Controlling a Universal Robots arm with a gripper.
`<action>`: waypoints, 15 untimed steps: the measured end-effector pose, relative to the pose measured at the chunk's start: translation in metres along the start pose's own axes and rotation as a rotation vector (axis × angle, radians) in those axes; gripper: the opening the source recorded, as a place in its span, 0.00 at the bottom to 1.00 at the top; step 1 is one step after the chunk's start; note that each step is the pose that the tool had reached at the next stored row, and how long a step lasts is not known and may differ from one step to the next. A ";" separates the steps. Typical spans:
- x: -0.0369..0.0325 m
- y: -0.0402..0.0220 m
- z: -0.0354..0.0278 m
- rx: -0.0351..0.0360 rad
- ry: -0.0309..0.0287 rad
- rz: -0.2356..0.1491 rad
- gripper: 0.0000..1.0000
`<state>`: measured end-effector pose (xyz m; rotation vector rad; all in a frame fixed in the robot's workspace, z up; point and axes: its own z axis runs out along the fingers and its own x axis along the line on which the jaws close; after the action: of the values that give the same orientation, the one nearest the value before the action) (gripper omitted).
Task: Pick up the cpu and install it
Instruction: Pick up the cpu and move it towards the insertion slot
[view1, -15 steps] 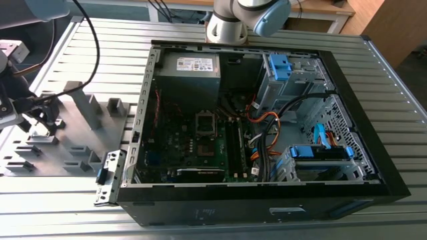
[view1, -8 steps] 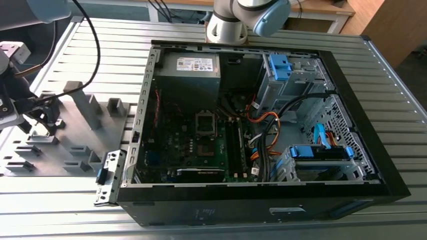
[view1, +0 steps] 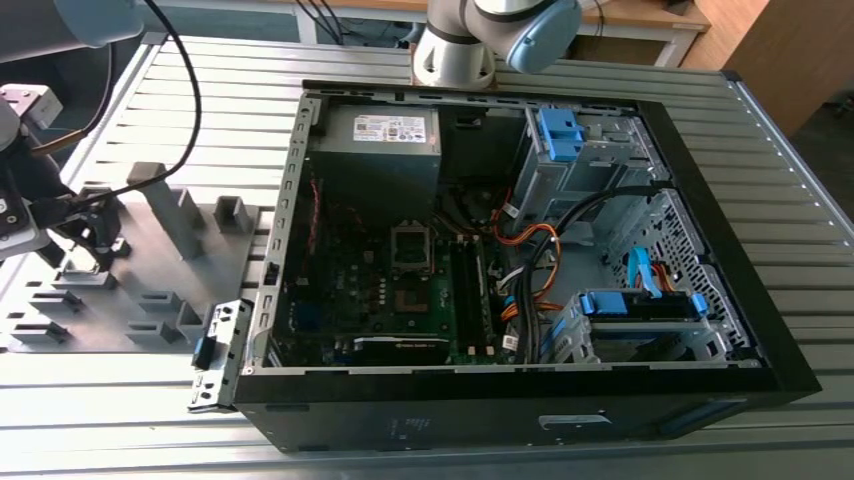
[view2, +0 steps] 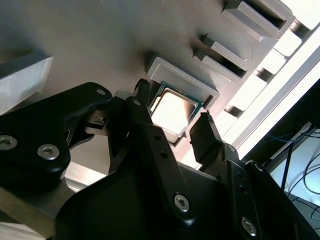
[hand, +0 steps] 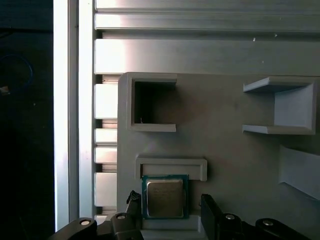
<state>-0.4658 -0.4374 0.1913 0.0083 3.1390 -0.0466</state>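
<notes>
The cpu (hand: 164, 196), a small square chip with a silver-grey top and green rim, lies flat in a shallow holder on the grey fixture tray (hand: 225, 160). It shows in both wrist views, also as the cpu (view2: 171, 111). My gripper (hand: 167, 204) hangs just above it, open, with one black finger on each side of the chip. One fingertip (view2: 142, 98) is close to the chip's edge; the other fingertip (hand: 207, 204) stands a little apart. In the exterior view my gripper (view1: 96, 252) is low over the tray at the exterior view's left. The motherboard's empty socket (view1: 411, 246) lies inside the open computer case (view1: 747, 330).
The fixture tray (view1: 147, 290) carries several upright grey blocks and slots around the gripper. The case's metal side wall (view1: 287, 250) rises between tray and motherboard. Cables and blue drive brackets (view1: 627, 300) crowd the case's right half. The arm's base (view1: 454, 55) stands behind the case.
</notes>
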 end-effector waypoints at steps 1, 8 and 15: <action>0.0000 0.0000 0.0001 -0.0001 -0.0017 0.000 0.59; 0.0001 0.0010 0.0002 -0.0001 -0.0030 0.000 0.59; 0.0029 0.0026 0.0007 0.0000 -0.0054 0.000 0.59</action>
<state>-0.4687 -0.4348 0.1906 0.0075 3.1336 -0.0465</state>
